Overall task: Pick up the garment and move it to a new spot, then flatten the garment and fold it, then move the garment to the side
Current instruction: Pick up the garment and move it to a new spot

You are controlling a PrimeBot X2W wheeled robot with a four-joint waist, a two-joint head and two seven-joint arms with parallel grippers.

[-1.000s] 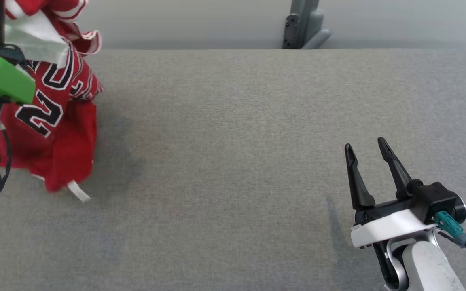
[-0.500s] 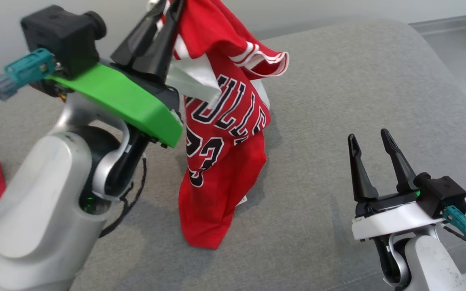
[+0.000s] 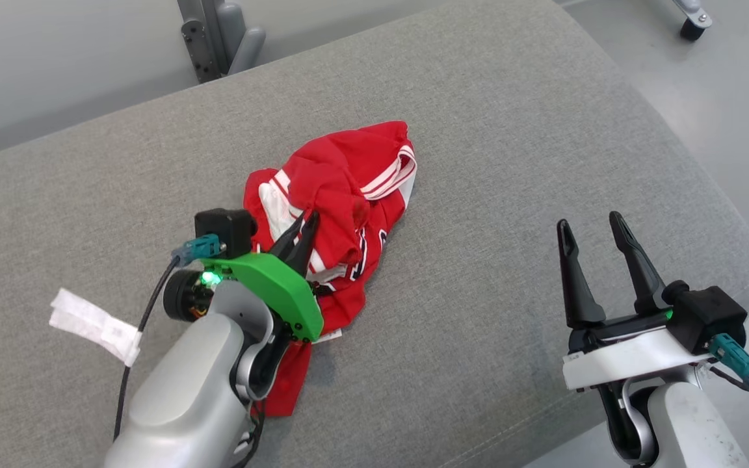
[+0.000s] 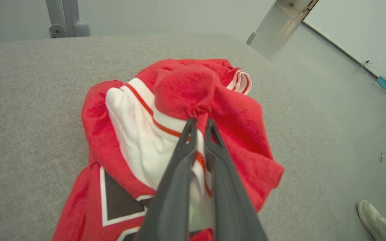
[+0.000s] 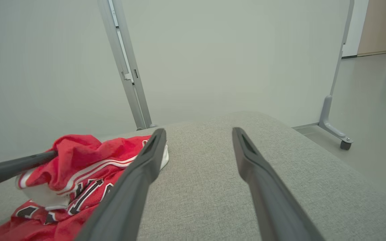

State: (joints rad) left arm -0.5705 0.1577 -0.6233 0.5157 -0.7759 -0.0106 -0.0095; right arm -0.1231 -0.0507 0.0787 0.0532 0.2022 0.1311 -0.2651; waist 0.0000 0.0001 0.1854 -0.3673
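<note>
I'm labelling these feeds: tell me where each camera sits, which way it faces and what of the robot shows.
Head view: head-mounted, looking down at grey cushion and red jersey; left gripper and right gripper show.
Left wrist view: on the left wrist, looking along its shut fingers pinching the jersey.
Right wrist view: on the right wrist, looking low across the cushion toward a wall; open fingers show.
Shared: all three show the jersey on the cushion.

The scene holds one red jersey [image 3: 342, 188] on one grey padded table [image 3: 511, 130]. There are two grippers, the left gripper [image 3: 306, 220] and the right gripper [image 3: 589, 221]. There is also one white paper strip [image 3: 95, 324], two metal posts [image 5: 125, 67] and one shoe [image 4: 370, 216].
</note>
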